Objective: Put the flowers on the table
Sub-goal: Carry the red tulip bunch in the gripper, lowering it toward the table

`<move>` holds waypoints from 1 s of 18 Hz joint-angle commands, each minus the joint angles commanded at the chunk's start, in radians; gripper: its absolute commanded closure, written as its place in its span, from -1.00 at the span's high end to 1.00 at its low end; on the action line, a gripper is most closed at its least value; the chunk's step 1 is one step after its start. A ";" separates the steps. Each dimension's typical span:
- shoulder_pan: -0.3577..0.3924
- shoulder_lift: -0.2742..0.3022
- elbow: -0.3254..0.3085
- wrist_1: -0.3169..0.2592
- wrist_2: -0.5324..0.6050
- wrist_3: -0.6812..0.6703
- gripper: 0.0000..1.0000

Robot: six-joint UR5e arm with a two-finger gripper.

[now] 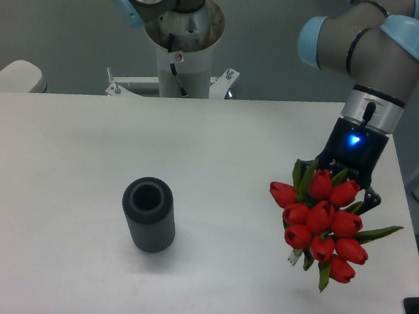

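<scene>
Claw (336, 194): fingers hidden behind blooms; apparently closed on the stems.
Tulip bunch (322, 224): buds facing camera, directly below claw.
Worktop (79, 131): beneath claw; bunch needs lowering.

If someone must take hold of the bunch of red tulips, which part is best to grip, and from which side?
Grip the bunch of red tulips at its stems, below the buds, coming from the side. The buds look soft and crowd this view, so the stems are hidden. The black gripper seems to hold it there, above the white table.
</scene>
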 joint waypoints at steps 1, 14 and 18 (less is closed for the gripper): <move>-0.002 0.002 -0.005 0.000 0.005 0.002 -0.51; -0.041 0.005 -0.015 0.005 0.103 0.035 -0.51; -0.072 0.025 -0.018 0.006 0.284 0.038 -0.51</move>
